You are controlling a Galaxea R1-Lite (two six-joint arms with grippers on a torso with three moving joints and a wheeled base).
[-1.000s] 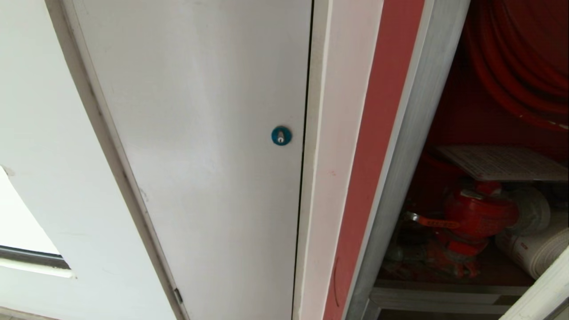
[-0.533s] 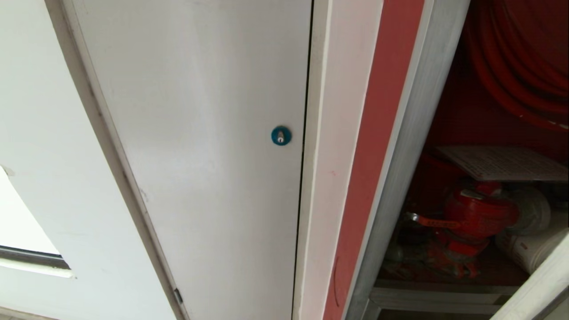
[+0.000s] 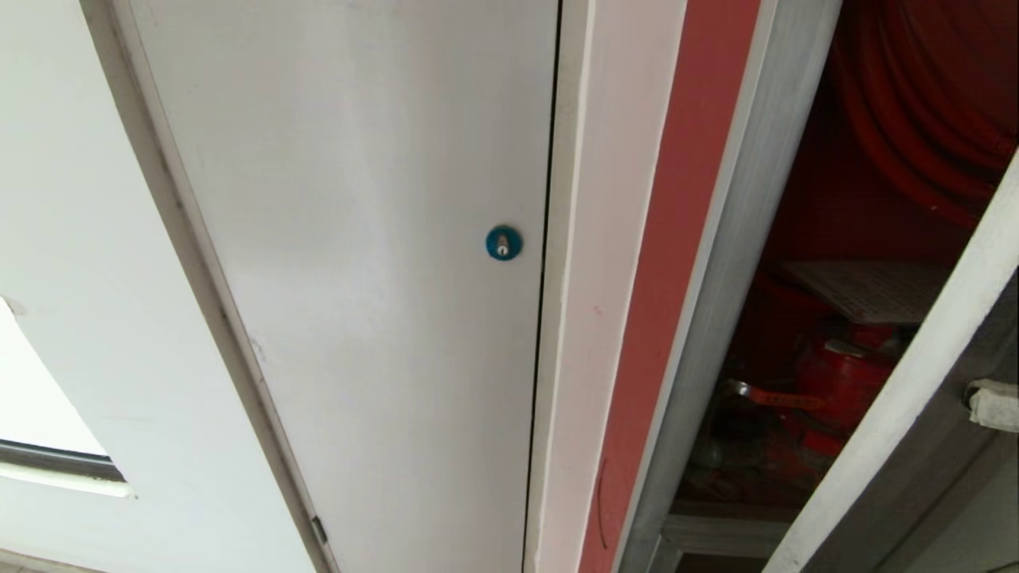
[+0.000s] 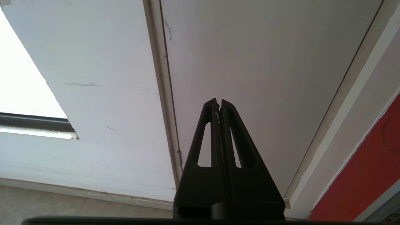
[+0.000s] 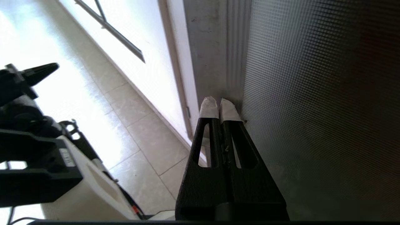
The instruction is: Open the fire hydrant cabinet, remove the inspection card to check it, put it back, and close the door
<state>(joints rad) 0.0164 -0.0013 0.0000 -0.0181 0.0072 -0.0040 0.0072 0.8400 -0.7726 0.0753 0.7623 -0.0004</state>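
Observation:
The fire hydrant cabinet stands at the right of the head view, with a red interior and a red hose reel. The pale inspection card lies on the red valve. The door slants across the right of the opening, partly swung over it. My right gripper is shut and empty, its white-taped tips against the door's aluminium frame beside the tinted glass. One taped fingertip shows at the head view's right edge. My left gripper is shut and parked low.
A plain white panel door with a round blue lock fills the middle of the head view, left of the cabinet. My left gripper points at this white door. Pale floor tiles and my own base lie below.
The door has swung leftward over the cabinet opening and now hides the white rolled hose and part of the valve. My right gripper's taped tip has come into the head view.

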